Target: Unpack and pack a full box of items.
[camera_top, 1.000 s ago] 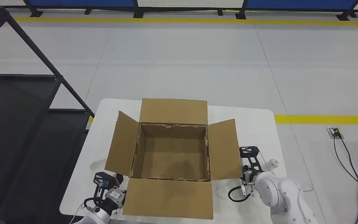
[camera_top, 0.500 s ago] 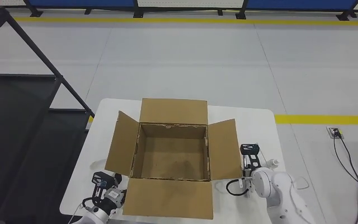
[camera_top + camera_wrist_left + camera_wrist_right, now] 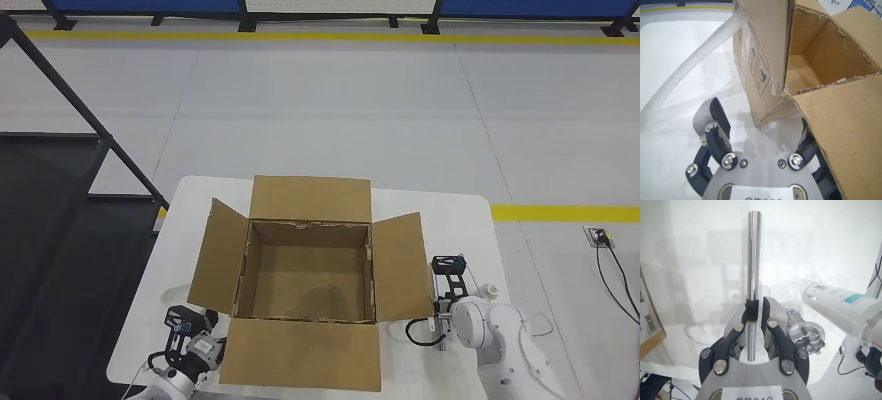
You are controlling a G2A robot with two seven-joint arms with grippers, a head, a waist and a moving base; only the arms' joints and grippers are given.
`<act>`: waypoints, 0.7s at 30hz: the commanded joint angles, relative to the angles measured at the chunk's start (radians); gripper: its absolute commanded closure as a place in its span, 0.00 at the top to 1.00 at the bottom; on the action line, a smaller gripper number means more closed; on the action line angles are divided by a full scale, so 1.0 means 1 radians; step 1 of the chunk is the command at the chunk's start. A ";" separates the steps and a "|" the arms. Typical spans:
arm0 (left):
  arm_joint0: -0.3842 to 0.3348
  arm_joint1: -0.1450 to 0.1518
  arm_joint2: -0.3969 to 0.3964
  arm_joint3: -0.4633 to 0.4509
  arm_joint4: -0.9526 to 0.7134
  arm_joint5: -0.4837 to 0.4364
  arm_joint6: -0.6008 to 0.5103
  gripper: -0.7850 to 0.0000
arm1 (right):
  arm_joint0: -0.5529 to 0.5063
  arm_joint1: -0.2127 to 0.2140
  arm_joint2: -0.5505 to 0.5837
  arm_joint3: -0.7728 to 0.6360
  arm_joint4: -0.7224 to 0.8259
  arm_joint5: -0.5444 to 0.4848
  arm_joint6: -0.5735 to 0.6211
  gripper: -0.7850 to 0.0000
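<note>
1. Right claw (image 3: 756, 303): I read it as opening, with a metal rod (image 3: 754, 256) let go on the table. The rod runs straight out from between the pads, in line with the claw.
2. A cast metal part (image 3: 806, 332) lies on the table (image 3: 195, 215) just beside this claw. A white bottle (image 3: 836, 302) stands upright next to that part, near the table's right edge.
3. Bare tabletop lies beyond the rod tip. The box's right flap (image 3: 400, 265) stands just beside the claw in the top view.
4. Left claw (image 3: 759, 113): released, spread wide, holding nothing. One pad (image 3: 720, 115) sits over bare table. The other is tucked under the box's near flap (image 3: 844, 123).
5. This claw faces the box's near left corner, close to the table's front edge.
6. The box (image 3: 308, 285) sits mid-table with all four flaps folded outward. Its cardboard floor is in view.
</note>
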 commanded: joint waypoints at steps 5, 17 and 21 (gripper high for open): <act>0.000 0.000 -0.002 -0.003 -0.005 -0.002 0.000 1.00 | 0.001 0.000 0.001 -0.002 0.001 0.003 0.004 0.25; 0.005 0.002 -0.008 -0.006 -0.006 -0.004 0.000 1.00 | -0.127 0.007 0.111 -0.193 0.126 -0.018 -0.144 0.38; 0.007 0.003 -0.008 -0.009 -0.002 -0.008 -0.001 1.00 | -0.241 0.012 0.207 -0.335 0.240 -0.059 -0.252 0.39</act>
